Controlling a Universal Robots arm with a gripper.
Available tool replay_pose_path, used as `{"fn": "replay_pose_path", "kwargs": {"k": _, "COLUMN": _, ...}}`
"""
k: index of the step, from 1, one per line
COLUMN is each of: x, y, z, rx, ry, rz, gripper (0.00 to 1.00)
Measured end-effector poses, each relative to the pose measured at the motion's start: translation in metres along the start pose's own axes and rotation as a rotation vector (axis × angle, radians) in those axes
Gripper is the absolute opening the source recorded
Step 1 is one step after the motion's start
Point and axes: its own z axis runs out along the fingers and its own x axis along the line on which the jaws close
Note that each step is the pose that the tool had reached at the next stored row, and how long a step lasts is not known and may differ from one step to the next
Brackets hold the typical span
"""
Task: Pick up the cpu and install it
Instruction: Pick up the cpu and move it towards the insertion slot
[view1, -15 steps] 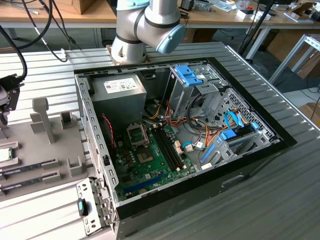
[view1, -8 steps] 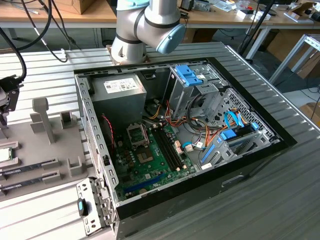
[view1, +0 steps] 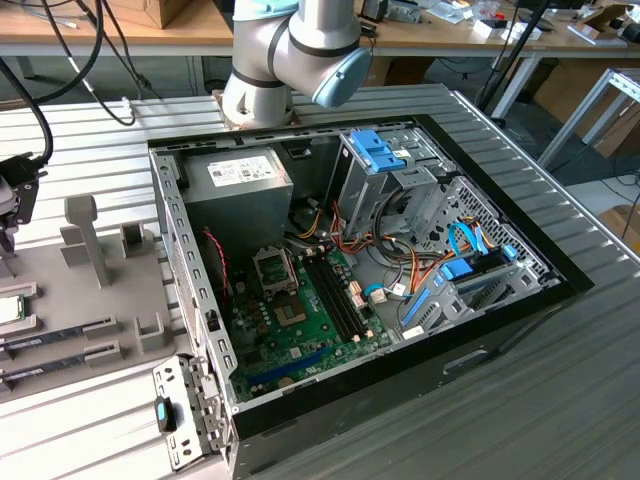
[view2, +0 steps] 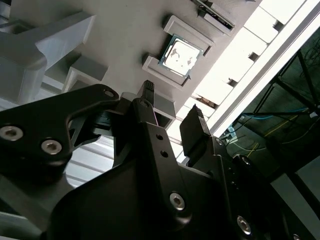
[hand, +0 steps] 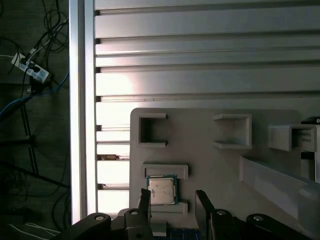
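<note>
**Open gripper poised by the cpu**

The gripper (hand: 174, 204) stood with its fingers (view2: 195, 126) well apart, holding nothing; it hovered near the cpu (hand: 162, 190), and contact could not be told; the cpu lay flat between two pale brackets on a grey plate (hand: 200, 165); in the exterior view the cpu (view1: 10, 308) sat at the left edge; the plate rested on a ribbed metal table (view1: 90, 130); an open case (view1: 470, 362) sat mid-frame, the arm (view1: 290, 50) above it; wooden benches (view1: 60, 42) ran along the top.

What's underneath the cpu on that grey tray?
The cpu rests between two raised ledges on the pale grey tray. The tray surface directly beneath it is covered by the chip itself.
</note>
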Motion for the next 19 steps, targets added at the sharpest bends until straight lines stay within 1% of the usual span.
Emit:
{"fn": "replay_pose_path", "kwargs": {"k": 5, "x": 0.0007, "y": 0.0, "z": 0.0016, "rx": -0.0001, "ry": -0.0001, "rz": 0.0, "gripper": 0.48}}
{"fn": "replay_pose_path", "kwargs": {"k": 11, "x": 0.0011, "y": -0.0002, "z": 0.0054, "rx": 0.0, "ry": 0.0, "rz": 0.0, "gripper": 0.48}}
{"fn": "replay_pose_path", "kwargs": {"k": 19, "x": 0.005, "y": -0.002, "z": 0.0095, "rx": 0.0002, "ry": -0.0001, "rz": -0.006, "gripper": 0.48}}
